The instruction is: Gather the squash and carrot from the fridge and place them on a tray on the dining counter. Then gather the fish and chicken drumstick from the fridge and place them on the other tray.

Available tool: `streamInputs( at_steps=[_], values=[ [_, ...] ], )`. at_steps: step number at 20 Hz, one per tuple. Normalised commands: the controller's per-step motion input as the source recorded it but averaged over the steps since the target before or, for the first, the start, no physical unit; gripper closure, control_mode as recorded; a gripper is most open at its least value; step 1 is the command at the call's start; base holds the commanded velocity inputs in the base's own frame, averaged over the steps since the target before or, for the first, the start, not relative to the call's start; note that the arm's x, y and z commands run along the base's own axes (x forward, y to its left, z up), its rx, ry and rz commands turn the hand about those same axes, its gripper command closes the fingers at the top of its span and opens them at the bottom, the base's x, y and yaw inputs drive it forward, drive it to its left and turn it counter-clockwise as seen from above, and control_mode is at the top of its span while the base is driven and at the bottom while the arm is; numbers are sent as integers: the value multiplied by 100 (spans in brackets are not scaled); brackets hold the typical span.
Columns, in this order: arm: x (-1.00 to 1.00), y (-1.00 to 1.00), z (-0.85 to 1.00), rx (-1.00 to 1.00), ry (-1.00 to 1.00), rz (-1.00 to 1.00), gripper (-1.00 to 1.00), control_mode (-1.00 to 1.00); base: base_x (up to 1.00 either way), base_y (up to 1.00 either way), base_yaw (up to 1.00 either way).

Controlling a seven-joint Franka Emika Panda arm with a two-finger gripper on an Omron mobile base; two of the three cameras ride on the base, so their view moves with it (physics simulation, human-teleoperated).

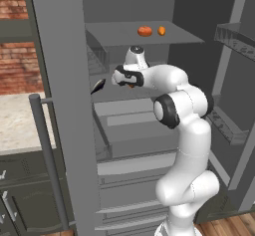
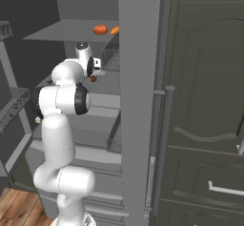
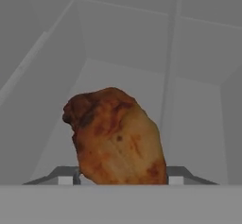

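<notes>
One of the four foods, the chicken drumstick, sits right between the fingers of the gripper inside the fridge; whether they have clamped on it I cannot tell. Above the gripper two orange items wait on a shelf, so carrying to the trays appears largely left.

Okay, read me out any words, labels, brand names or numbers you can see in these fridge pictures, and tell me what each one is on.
None: there is no readable text.
The chicken drumstick between the gripper fingertips is plain.
The two orange items on the upper fridge shelf carry no label.
The fridge door and the dark cabinet door show no writing.
</notes>
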Motion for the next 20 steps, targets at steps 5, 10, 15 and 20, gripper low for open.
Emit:
streamInputs(
  at_steps=[5,10,15,20],
  values=[
    [0,0,0,0,0,0,100,-100,0,0,0],
    [0,0,0,0,0,0,100,-100,0,0,0],
    [-19,2,0,0,-2,0,100,-100,0,0,0],
    [-95,18,0,0,-15,-4,100,-100,0,0,0]
  ],
)
